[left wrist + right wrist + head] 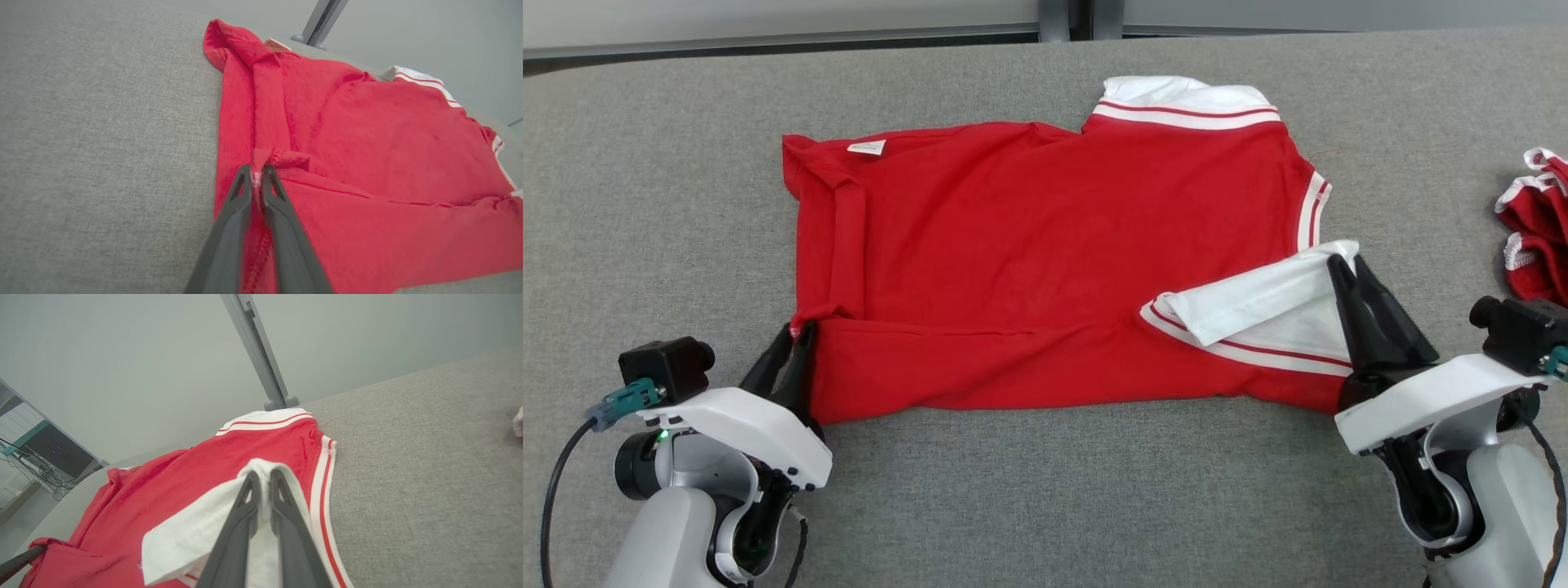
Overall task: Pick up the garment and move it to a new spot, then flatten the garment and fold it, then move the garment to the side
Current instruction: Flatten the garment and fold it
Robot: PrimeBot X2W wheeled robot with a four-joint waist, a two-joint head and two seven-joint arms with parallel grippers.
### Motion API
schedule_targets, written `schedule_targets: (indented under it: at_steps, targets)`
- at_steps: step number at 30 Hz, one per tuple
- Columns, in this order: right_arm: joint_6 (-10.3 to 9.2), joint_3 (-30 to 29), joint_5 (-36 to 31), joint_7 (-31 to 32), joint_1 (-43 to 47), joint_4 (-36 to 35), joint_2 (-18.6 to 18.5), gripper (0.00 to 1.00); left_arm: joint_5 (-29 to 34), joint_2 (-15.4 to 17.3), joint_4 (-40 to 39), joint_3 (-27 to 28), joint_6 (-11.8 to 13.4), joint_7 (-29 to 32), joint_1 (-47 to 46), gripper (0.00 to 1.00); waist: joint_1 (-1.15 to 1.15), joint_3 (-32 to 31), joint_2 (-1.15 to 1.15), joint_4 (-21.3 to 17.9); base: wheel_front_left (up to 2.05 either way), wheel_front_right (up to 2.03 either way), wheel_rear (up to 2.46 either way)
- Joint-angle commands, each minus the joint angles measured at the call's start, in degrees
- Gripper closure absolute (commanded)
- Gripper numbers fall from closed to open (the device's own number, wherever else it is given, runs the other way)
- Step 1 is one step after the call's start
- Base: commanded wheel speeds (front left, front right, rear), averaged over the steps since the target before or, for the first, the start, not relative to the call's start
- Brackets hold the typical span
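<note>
The red garment (1045, 269) lies spread on the grey desk (1045, 490), filling the middle of the head view. Its white striped sleeve (1188, 102) sits at 1 o'clock, and a small label (867, 148) at 10 o'clock.

At the garment's 8 o'clock corner, the left hand (796, 329) is clenched on a bunched bit of red hem. At 4 o'clock, the right hand (1347, 261) grips the tip of a white flap (1258, 310) folded back over the red cloth.

The head view alone takes in both arms at once. It also shows a second red-and-white cloth (1535, 229) crumpled at the desk's 3 o'clock edge, well apart from the garment.

The left wrist view gives the pinch close up. The left hand (256, 169) has a thin red fold caught between its fingers, with a raised crease running away toward 12 o'clock to the label (277, 45). A grey post (322, 20) stands beyond the desk at 1 o'clock.

In the right wrist view, white cloth rises between the fingertips of the right hand (262, 475), with the striped collar edge (325, 486) just beside them at 3 o'clock. This view also shows the post (255, 351) at 12 o'clock, and a shelf with loose cables (36, 457) at 9 o'clock.
</note>
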Motion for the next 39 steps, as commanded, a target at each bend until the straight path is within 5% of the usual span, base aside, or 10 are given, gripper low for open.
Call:
schedule_targets:
  at_steps: [1, 9, 14, 26, 39]
  targets:
    - [-0.01, 0.3, -0.1, -1.1, -0.9, 0.3, -0.8, 0.00, -0.1, 0.0, 0.1, 0.4, -0.4, -0.9, -0.9, 0.00, 0.00, 0.6, 0.00, 0.1, 0.00, 0.00, 0.00]
    - [-0.01, 0.9, -7.9, -14.1, -1.8, -0.6, -4.7, 0.00, 5.7, -1.2, -1.1, 1.3, 1.7, -16.1, 0.0, 0.00, 0.00, 0.8, 0.00, 1.0, 0.00, 0.00, 0.00]
    - [-0.01, -2.0, -13.6, -16.1, 1.6, -2.4, -4.6, 0.00, 9.8, -1.5, -4.2, 0.5, 2.8, -21.8, 2.0, 0.00, 0.00, -0.5, 0.00, 1.2, 0.00, 0.00, 0.00]
    - [-0.01, -6.5, -17.2, -13.5, 14.0, -8.4, 0.2, 0.00, 14.8, -2.6, -5.9, -0.1, 2.6, -23.6, 8.7, 0.00, 0.00, -4.7, 0.00, 0.3, 0.00, 0.00, 0.00]
    - [-0.01, -6.3, -17.4, -12.5, 15.2, -9.7, 1.4, 0.00, 15.4, -2.9, -4.1, 0.8, 1.3, -23.6, 8.6, 0.00, 0.00, -5.0, 0.00, -0.4, 0.00, 0.00, 0.00]
